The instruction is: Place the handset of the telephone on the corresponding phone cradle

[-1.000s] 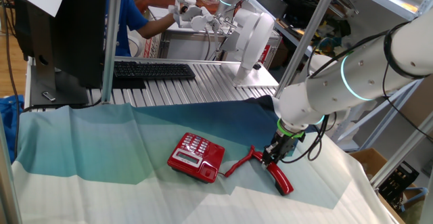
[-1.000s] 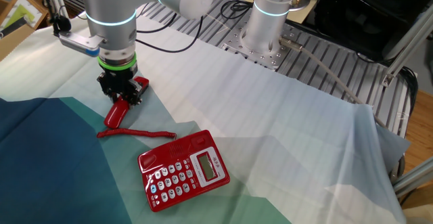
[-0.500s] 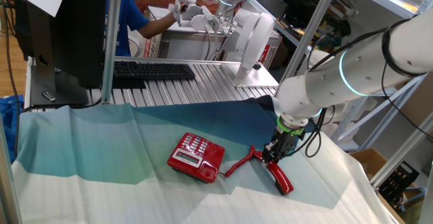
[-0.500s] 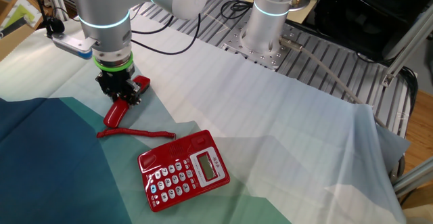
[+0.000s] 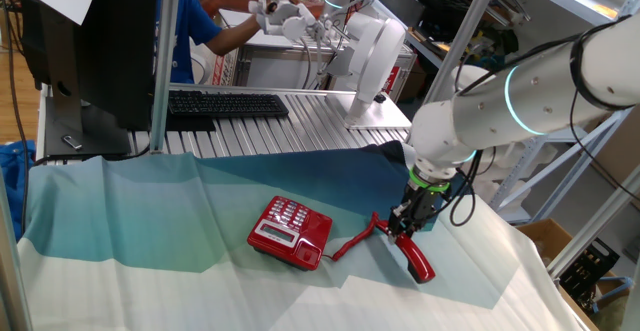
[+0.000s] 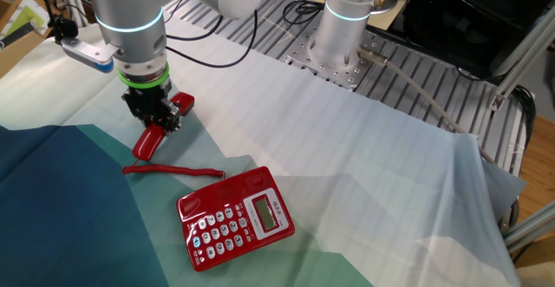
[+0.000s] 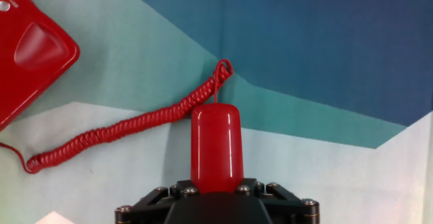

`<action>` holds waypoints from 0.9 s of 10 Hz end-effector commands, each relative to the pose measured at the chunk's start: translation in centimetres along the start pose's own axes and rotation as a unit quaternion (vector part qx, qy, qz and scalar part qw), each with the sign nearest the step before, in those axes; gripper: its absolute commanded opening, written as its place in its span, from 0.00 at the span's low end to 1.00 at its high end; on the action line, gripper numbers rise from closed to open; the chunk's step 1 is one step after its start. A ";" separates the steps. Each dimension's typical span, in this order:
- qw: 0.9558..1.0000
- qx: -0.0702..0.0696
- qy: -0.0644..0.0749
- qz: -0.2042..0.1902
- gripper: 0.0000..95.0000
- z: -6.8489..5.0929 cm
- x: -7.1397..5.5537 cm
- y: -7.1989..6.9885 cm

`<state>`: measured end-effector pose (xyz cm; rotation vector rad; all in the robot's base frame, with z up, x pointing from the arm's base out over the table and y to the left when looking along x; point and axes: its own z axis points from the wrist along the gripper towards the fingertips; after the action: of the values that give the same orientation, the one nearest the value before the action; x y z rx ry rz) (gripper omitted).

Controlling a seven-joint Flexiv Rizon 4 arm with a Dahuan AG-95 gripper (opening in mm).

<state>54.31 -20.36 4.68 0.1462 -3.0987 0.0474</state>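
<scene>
Since a second ago, your arm has drifted slightly away from the telephone and taken the handset [image 6: 153, 136] with it; the far end now sits a touch higher in the fixed views. Your gripper [image 6: 154, 119] is closed around the middle of the handset, as the hand view confirms: the red bar runs straight out from between the fingers, with the coiled cord [image 7: 115, 132] trailing from its tip. Whether the handset has fully cleared the cloth-covered surface [image 6: 364, 166] I cannot tell.

Expect the handset to be light and rigid, but glossy, so it may slip or swivel in the fingers if you swing quickly. A hold at the narrow waist between the thicker ends is, in my judgement, the right one; those ends should stop it sliding lengthways. The cord is soft and springy (it will tug back as it stretches or bunches), so allow for a little drag.

Beyond the cord lies the telephone [image 6: 234, 217], well apart from the handset, keypad up. Its phone cradle [image 6: 224, 191] is empty and not yet reached; you will need to turn the handset to line up with it.
</scene>
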 end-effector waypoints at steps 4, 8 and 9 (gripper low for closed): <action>1.000 0.002 0.002 0.011 0.00 -1.4 -0.1 0.5; 0.999 0.001 0.009 0.043 0.00 -2.4 0.0 1.7; 0.999 0.002 0.010 0.049 0.00 -2.7 0.1 2.1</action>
<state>54.09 -18.17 7.23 -0.0048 -3.0857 0.0574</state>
